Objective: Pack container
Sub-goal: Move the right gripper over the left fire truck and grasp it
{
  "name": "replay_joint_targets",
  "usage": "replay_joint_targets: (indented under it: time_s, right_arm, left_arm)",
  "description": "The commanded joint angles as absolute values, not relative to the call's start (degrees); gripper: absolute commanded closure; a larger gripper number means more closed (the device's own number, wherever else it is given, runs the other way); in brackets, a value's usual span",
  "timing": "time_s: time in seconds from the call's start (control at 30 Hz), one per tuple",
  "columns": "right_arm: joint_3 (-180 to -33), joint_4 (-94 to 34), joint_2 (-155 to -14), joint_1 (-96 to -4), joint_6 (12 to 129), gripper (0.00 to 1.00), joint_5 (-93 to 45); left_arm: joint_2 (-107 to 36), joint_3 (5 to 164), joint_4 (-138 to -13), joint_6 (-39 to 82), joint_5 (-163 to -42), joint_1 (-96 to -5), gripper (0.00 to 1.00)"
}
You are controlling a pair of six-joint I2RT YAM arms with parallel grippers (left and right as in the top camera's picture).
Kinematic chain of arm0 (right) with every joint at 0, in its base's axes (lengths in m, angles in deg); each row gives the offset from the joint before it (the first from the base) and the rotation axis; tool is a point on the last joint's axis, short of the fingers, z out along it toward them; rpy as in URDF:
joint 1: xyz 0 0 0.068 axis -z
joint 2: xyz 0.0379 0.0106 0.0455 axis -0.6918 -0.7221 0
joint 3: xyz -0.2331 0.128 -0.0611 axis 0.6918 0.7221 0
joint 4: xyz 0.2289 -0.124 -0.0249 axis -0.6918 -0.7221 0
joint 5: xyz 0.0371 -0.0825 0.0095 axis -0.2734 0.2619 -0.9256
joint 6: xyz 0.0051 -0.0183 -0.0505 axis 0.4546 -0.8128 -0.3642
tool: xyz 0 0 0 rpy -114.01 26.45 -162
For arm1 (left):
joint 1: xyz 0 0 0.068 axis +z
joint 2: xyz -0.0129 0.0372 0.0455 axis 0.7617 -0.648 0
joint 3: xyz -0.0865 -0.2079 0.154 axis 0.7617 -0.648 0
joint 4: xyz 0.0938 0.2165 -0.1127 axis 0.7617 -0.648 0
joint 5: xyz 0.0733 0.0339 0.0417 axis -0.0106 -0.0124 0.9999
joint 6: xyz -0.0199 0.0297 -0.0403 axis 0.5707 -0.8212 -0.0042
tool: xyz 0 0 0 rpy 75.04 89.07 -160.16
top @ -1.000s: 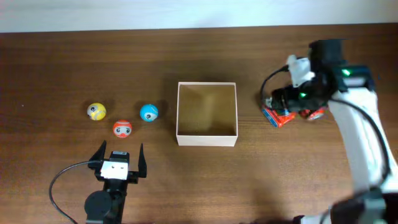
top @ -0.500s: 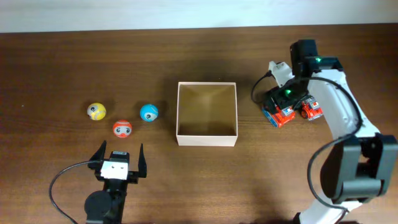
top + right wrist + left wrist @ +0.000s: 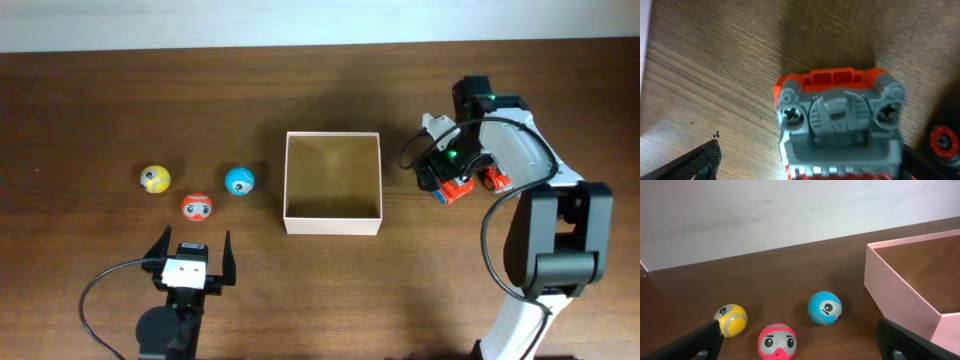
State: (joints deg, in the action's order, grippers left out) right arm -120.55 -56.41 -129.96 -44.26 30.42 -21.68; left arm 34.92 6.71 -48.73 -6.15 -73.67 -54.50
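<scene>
The container (image 3: 333, 223), a white-walled square box with a tan inside, stands open and empty at the table's middle. It also shows at the right of the left wrist view (image 3: 895, 290). My right gripper (image 3: 447, 172) is open and low over a red and grey toy truck (image 3: 458, 192). In the right wrist view the truck (image 3: 840, 120) sits between the spread fingers of the right gripper (image 3: 815, 162). A second red truck (image 3: 499, 181) lies just to its right. My left gripper (image 3: 190, 255) is open and empty, just in front of the balls.
Three balls lie left of the box: yellow (image 3: 154, 179), red (image 3: 197, 207) and blue (image 3: 239, 181). They also show in the left wrist view: yellow (image 3: 730, 320), red (image 3: 777, 341), blue (image 3: 824, 307). A pale wall runs along the table's far edge.
My right arm has swung left and come down over the red and grey truck, fingers now on either side of it. The left arm and the balls have not moved.
</scene>
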Motion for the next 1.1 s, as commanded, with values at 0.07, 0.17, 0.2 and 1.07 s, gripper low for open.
replay_joint_targets:
  time_s: [0.07,0.17,0.2,1.07]
  right_arm:
    - [-121.00,-56.28,-132.71,-42.91,29.81,0.01,-21.42]
    - [-120.83,-56.26,-133.59,-42.23,29.85,0.02,-21.88]
    - [-120.83,-56.26,-133.74,-42.10,29.85,0.06,-22.03]
    - [-120.83,-51.69,-133.76,-42.25,54.81,0.34,-26.38]
  left_arm:
    - [35.35,6.45,-48.65,-6.89,-74.30,-54.21,0.01]
    - [35.35,6.45,-48.65,-6.89,-74.30,-54.21,0.01]
    - [35.35,6.45,-48.65,-6.89,-74.30,-54.21,0.01]
    - [35.35,6.45,-48.65,-6.89,-74.30,-54.21,0.01]
